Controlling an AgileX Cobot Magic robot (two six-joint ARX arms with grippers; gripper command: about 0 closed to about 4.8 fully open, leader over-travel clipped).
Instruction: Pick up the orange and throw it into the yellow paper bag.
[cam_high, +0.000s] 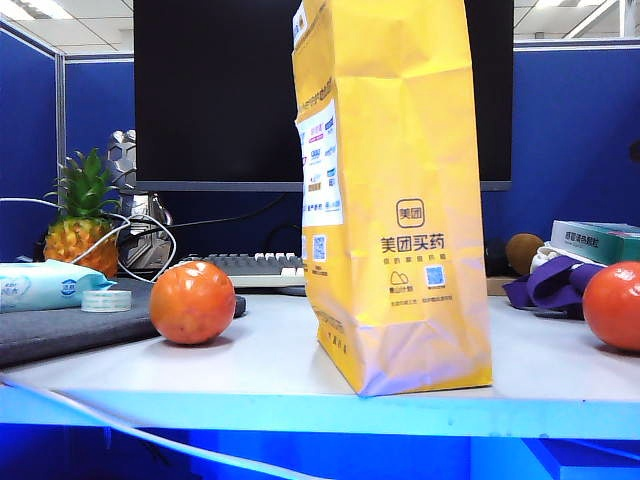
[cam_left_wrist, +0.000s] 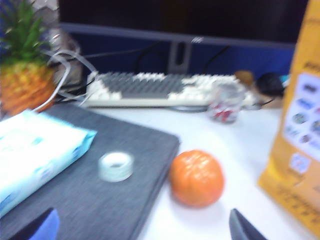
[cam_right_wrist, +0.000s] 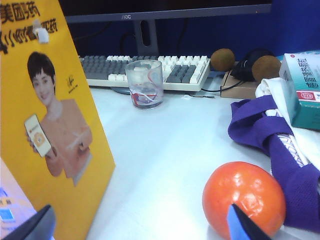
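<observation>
orange (cam_right_wrist: 243, 198): reddish-orange | yellow paper bag (cam_high: 395, 190): bright yellow (black characters)

Exterior: low, table-edge level, facing monitor (cam_high: 320, 90). Wrist cameras: close, same facing; all share yellow paper bag (cam_high: 395, 200).

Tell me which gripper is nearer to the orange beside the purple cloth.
Right. The right gripper hangs just before the orange, one fingertip overlapping it in its wrist view. The left gripper is across the yellow paper bag, facing the other orange fruit.
</observation>
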